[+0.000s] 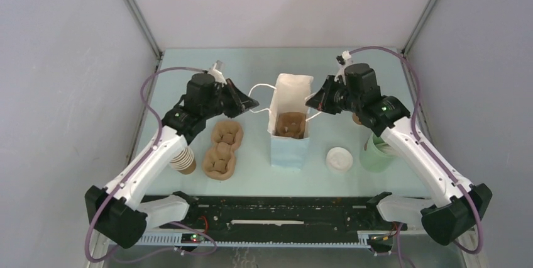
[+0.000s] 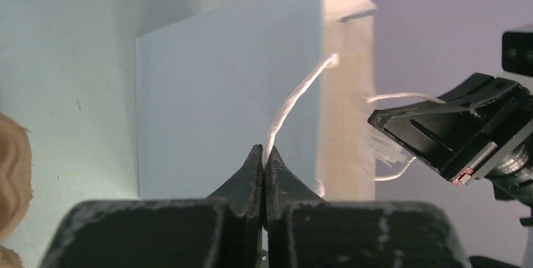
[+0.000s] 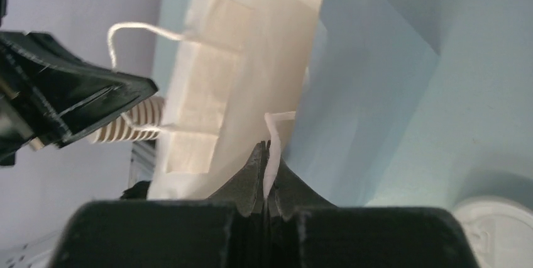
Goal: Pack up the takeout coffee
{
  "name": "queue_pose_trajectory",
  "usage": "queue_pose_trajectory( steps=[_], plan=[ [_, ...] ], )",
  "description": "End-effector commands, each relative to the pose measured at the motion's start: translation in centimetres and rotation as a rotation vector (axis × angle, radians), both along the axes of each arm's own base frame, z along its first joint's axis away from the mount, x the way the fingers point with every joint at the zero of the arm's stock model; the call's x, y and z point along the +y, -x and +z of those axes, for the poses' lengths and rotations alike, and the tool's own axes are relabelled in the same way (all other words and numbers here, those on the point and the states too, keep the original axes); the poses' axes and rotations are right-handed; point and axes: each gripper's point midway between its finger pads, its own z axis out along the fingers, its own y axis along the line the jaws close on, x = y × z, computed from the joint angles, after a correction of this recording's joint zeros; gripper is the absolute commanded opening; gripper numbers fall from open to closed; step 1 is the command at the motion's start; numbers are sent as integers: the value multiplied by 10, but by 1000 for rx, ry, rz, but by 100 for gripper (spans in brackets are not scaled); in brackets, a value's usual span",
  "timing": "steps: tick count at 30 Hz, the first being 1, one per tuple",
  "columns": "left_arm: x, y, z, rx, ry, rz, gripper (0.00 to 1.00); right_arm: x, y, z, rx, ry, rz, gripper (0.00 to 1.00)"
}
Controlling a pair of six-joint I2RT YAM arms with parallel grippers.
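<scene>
A pale blue paper bag [image 1: 289, 152] stands upright at mid-table, mouth open, with a brown pulp carrier [image 1: 292, 125] inside. My left gripper [image 1: 251, 106] [image 2: 264, 152] is shut on the bag's left white string handle [image 2: 295, 95]. My right gripper [image 1: 310, 102] [image 3: 268, 149] is shut on the right string handle [image 3: 274, 124]. Both handles are drawn outward from the bag [image 2: 220, 98] [image 3: 368, 92]. Of the takeout coffee, only a brown sliver [image 1: 357, 119] shows behind my right forearm.
One empty two-cup pulp carrier lies left of the bag. A nested stack of brown cups [image 1: 184, 160] lies under my left forearm. A white lid [image 1: 339, 159] and a pale green cup with sticks [image 1: 376, 153] sit to the right.
</scene>
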Motion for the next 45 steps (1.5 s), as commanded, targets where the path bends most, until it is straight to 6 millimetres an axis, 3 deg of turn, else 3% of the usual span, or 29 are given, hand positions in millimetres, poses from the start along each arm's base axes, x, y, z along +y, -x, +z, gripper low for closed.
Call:
queue_pose_trajectory(
  steps=[1, 7, 10, 13, 17, 22, 27, 32, 35, 41, 45],
  plan=[
    [2, 15, 93, -309, 57, -84, 0, 20, 13, 84, -261, -145, 133, 0],
    [7, 40, 153, -536, 71, -154, 0, 31, 33, 132, -469, -170, 257, 0],
    [11, 54, 165, -643, 58, -172, 0, 37, 51, 150, -577, -175, 351, 0],
    [11, 61, 160, -684, 52, -178, 0, 48, 69, 158, -653, -177, 442, 0],
    [11, 54, 147, -632, 41, -151, 0, 51, 62, 156, -654, -164, 403, 0],
    [34, 22, 132, -518, -91, 19, 0, 47, 35, 149, -617, -148, 300, 0],
    [30, 4, 116, -442, -121, 26, 0, 35, 2, 120, -471, -141, 205, 0],
    [29, -6, 99, -391, -132, 24, 0, 24, -3, 84, -308, -96, 171, 2],
    [31, -10, 99, -392, -137, 26, 0, 18, 8, 75, -251, -43, 195, 16],
    [31, -17, 91, -380, -170, -6, 0, -21, 47, 80, -247, 135, 217, 68],
    [26, -15, 85, -369, -168, -60, 0, -53, 75, 102, -323, 206, 191, 83]
  ],
)
